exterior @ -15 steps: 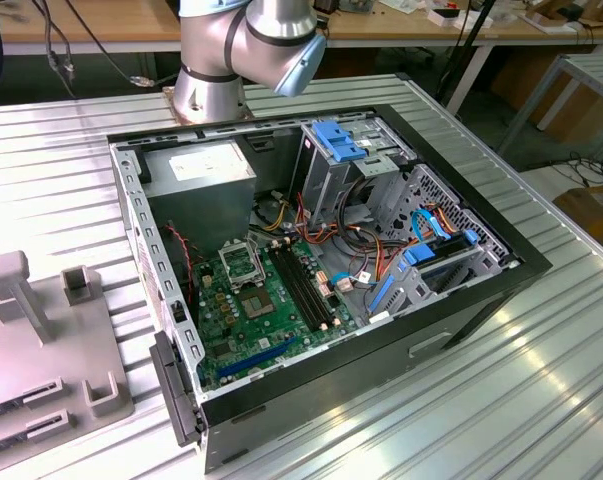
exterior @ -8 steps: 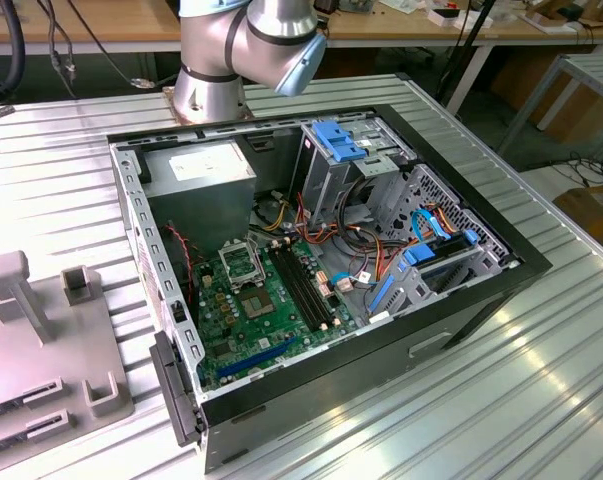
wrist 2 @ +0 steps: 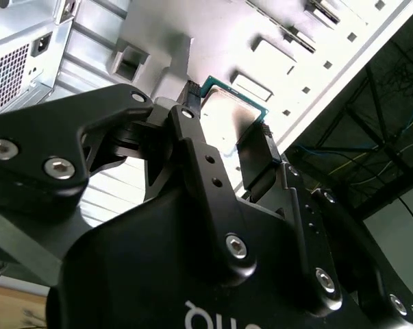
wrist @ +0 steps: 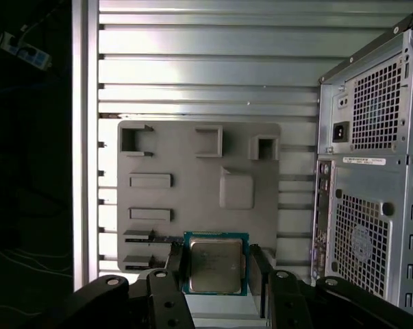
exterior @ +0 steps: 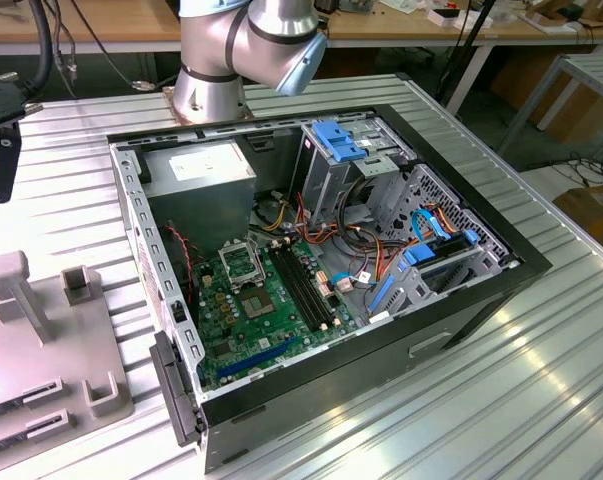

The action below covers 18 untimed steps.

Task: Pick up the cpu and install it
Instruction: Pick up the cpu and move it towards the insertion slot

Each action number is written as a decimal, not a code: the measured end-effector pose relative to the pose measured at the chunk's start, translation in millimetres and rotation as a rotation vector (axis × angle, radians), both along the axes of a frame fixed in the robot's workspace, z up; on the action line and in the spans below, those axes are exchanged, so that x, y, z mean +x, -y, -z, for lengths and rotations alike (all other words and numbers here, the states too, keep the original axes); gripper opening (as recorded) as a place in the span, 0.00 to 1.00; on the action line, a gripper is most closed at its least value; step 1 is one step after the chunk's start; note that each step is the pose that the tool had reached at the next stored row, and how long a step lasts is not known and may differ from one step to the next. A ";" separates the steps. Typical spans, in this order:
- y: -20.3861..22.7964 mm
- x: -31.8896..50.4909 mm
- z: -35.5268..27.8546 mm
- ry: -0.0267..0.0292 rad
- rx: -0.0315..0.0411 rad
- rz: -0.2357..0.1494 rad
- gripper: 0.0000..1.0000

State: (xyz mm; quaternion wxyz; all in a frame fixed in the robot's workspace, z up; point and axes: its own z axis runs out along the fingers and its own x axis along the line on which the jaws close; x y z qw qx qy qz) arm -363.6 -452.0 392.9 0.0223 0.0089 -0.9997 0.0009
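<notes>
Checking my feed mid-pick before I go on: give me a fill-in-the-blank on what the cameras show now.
In the first wrist view the cpu is at the end effector, with a ___ fixture plate behind it. The computer case lies with its side ___. Its motherboard is ___.
Missing: grey; open; green.

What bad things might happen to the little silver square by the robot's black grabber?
The black gripper straddles the thin silvery-tan square cpu at its edges, so it might slip or tilt. In the open black computer case, the black square socket sits near loose coloured cables that the silver arm might snag.
</notes>
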 end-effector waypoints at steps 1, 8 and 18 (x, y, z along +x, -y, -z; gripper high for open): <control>0.0 1.4 0.0 0.0001 0.0000 0.000 0.47; 0.0 17.9 0.0 0.0000 0.0001 0.000 0.47; 0.0 30.7 0.0 0.0000 0.0001 0.000 0.47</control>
